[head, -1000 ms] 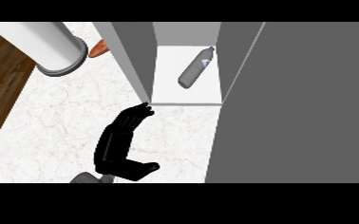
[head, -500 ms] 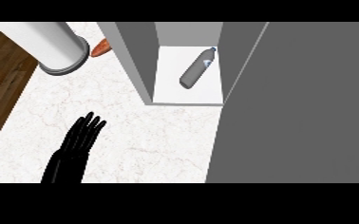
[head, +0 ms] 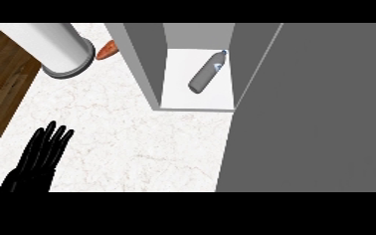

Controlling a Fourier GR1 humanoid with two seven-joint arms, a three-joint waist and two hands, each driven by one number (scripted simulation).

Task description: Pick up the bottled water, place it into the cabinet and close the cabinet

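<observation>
Left black hand [head: 35, 162] flat-fingered, holding nothing, at 8 o'clock | grey plastic water bottle [head: 207, 72] lies toward 2 o'clock inside grey cabinet [head: 143, 64], axis 1-to-7 | well apart

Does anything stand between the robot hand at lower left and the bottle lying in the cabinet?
Yes: the cabinet's left side wall stands across the straight line from the left robot hand to the bottle, near the wall's front edge. Nothing else shows on the counter along that line.
</observation>
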